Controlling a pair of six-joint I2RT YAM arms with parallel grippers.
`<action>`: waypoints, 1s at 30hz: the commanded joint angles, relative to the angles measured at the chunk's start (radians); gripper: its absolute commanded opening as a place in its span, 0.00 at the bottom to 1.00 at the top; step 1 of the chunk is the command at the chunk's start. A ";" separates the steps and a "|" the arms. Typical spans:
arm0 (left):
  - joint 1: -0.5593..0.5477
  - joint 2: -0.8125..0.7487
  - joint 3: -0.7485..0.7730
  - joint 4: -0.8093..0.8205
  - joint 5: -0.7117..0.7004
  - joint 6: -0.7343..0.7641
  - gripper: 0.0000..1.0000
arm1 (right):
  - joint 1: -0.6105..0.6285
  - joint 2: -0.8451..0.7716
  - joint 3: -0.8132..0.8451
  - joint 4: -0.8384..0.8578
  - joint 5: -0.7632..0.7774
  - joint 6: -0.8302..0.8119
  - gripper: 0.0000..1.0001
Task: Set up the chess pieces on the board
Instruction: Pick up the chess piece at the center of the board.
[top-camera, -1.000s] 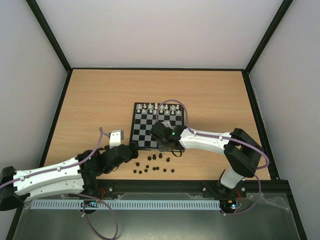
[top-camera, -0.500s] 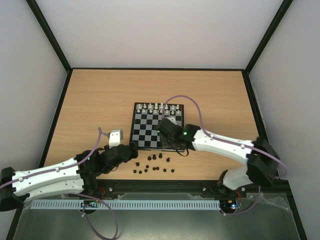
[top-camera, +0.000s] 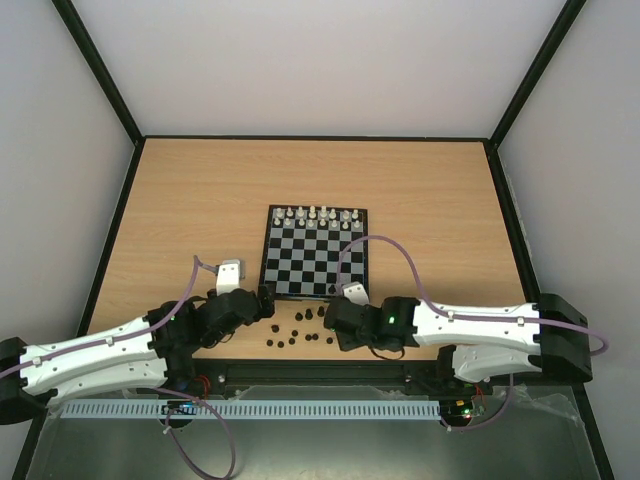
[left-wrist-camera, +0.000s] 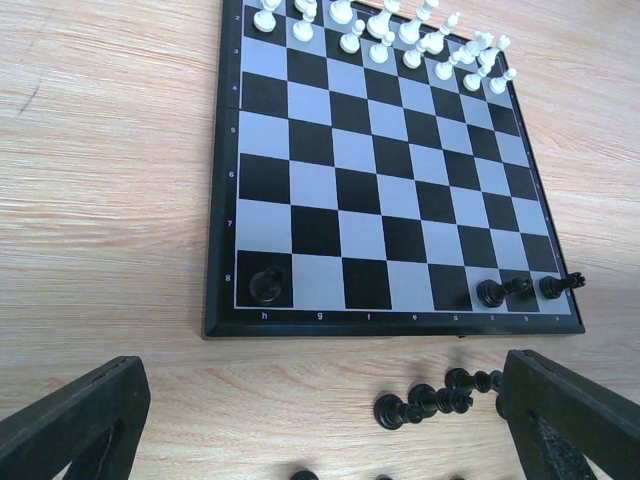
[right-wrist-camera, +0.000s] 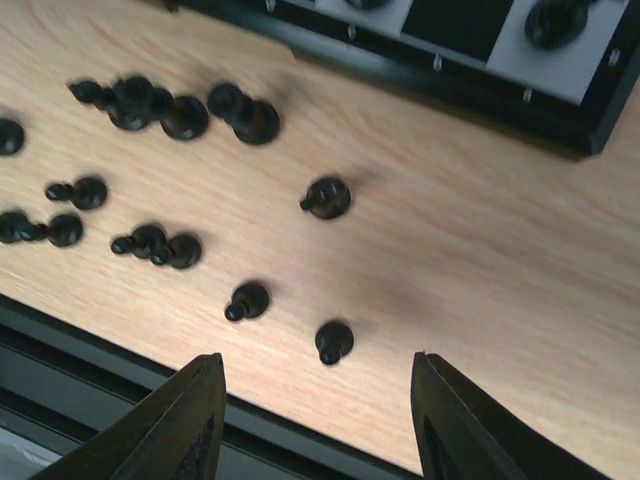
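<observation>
Those tiny black chess pieces (right-wrist-camera: 160, 245) lie loose on the table (right-wrist-camera: 480, 250) at frame left, below the board (right-wrist-camera: 400, 70), and look light and rolly, so I'd pinch one mid-body; right tool (right-wrist-camera: 315, 365) and left tool (left-wrist-camera: 325, 375) both gape wide, empty.

Top view: loose chess pieces (top-camera: 305, 330) & white pieces (top-camera: 315, 214) too small to tell types; right gripper (top-camera: 338, 318) fingertips lost in its dark body. Left wrist view: left gripper (left-wrist-camera: 325, 370) fingers cut by btm edge, far white row clipped at top, one black piece half off the btm. Right wrist view: board (right-wrist-camera: 480, 85) mostly out of frame, only near edge shows; leftmost pieces blurred.
</observation>
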 joint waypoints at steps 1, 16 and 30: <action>0.007 -0.009 0.023 -0.014 0.007 0.022 0.99 | 0.060 -0.016 -0.046 -0.050 0.013 0.127 0.51; 0.006 -0.026 0.000 0.002 0.019 0.015 0.99 | 0.072 0.146 -0.058 0.046 0.008 0.105 0.38; 0.007 -0.039 -0.008 -0.006 0.014 0.005 0.99 | 0.033 0.178 -0.095 0.092 -0.017 0.087 0.25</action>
